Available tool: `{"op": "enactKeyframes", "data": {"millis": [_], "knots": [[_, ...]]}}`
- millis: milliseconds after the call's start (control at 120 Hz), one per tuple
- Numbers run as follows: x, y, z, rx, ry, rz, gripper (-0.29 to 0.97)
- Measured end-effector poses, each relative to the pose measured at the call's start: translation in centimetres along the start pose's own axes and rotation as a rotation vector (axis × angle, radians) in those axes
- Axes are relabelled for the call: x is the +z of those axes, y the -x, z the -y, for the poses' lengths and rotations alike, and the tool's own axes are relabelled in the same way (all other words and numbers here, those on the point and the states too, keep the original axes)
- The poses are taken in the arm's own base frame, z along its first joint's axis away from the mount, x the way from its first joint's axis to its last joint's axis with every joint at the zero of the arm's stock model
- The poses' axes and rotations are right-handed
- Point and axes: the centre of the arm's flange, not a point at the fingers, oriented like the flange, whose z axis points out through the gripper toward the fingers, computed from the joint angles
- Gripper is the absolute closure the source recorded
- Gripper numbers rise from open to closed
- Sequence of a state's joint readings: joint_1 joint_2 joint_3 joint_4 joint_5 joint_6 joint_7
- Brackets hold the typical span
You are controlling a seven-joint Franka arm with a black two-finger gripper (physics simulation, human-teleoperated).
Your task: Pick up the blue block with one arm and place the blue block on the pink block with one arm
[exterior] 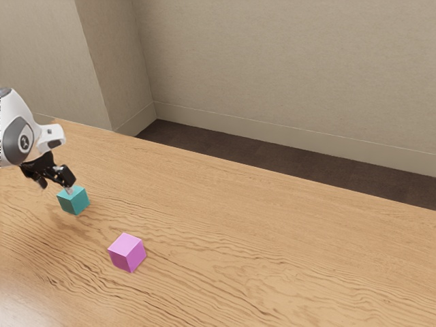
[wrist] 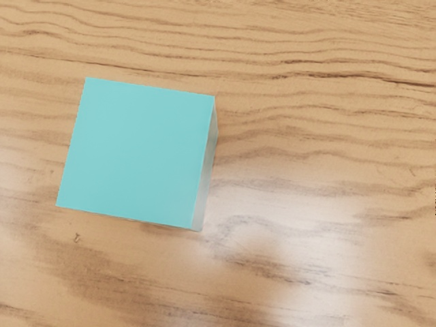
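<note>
At the exterior view's left edge the tool (exterior: pixel 58 182) hangs just above the blue block (exterior: pixel 73 200), close to its top; whether it is released or clenched I cannot tell. The block lies on the tabletop (exterior: pixel 272 238), with bare wood along all its edges in the wrist view. Rightward and nearer the camera stands the pink block (exterior: pixel 127 252), apart from it. Beyond, the wood-grain tabletop runs open to its far edge, then comes dark floor (exterior: pixel 306 160) and beige walls (exterior: pixel 286 61).

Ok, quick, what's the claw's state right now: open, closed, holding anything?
Claw: right over the teal block; open or closed cannot be told.
</note>
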State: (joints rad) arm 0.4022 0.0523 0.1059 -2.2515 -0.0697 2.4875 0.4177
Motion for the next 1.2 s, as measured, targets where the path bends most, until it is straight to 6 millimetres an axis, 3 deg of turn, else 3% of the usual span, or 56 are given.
{"op": "enactKeyframes", "data": {"millis": [150,242,458,700,1200], "knots": [[1.8,-0.5,-0.6,0.122,0.011,-0.009,0.00],[3.4,-0.4,-0.1,0.163,0.019,-0.006,0.00],[4.8,-0.2,1.2,0.233,0.022,-0.017,0.00],[5.3,-1.9,1.7,0.312,0.016,-0.041,0.00],[6.2,-2.3,1.8,0.238,0.027,-0.033,0.00]]}}
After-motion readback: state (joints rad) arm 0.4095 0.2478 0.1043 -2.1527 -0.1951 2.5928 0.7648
